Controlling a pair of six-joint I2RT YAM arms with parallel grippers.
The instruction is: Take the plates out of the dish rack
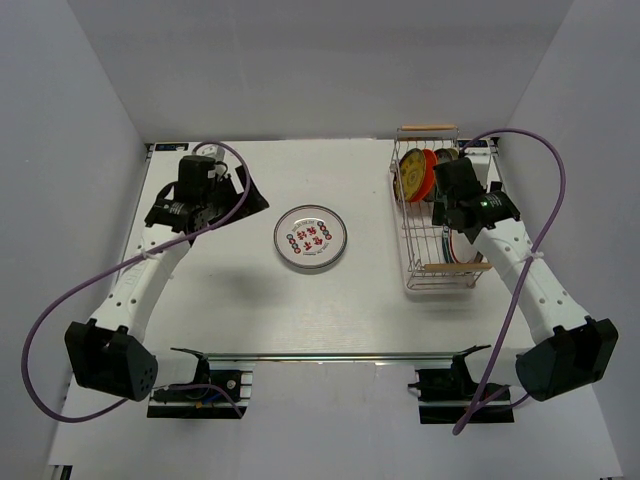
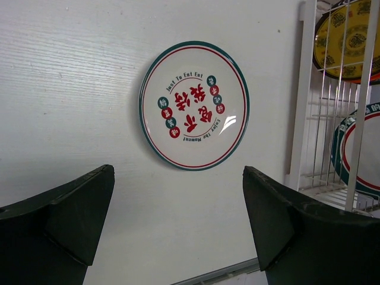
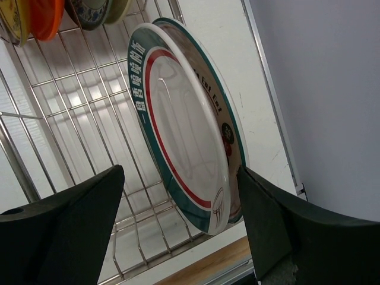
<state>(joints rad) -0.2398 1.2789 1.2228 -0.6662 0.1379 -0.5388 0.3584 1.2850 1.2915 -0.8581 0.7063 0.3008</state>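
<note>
The dish rack [image 1: 440, 262] stands at the right of the table. A tan-yellow plate [image 1: 408, 178] and an orange-red plate [image 1: 428, 168] stand on edge at its far end. My right gripper [image 1: 448, 196] is over the rack and open. In the right wrist view its fingers [image 3: 181, 205] straddle the edge of two white plates [image 3: 184, 124] leaning together on edge, the right finger close to them. One white plate with red motifs [image 1: 311, 237] lies flat mid-table. My left gripper [image 1: 240, 197] is open and empty, left of that plate [image 2: 194, 105].
The rack's wooden handles sit at its far end [image 1: 428, 127] and near end [image 1: 455, 267]. The rack's wire side [image 2: 332, 119] shows at the right of the left wrist view. A metal rail [image 1: 340, 356] runs along the table's near edge.
</note>
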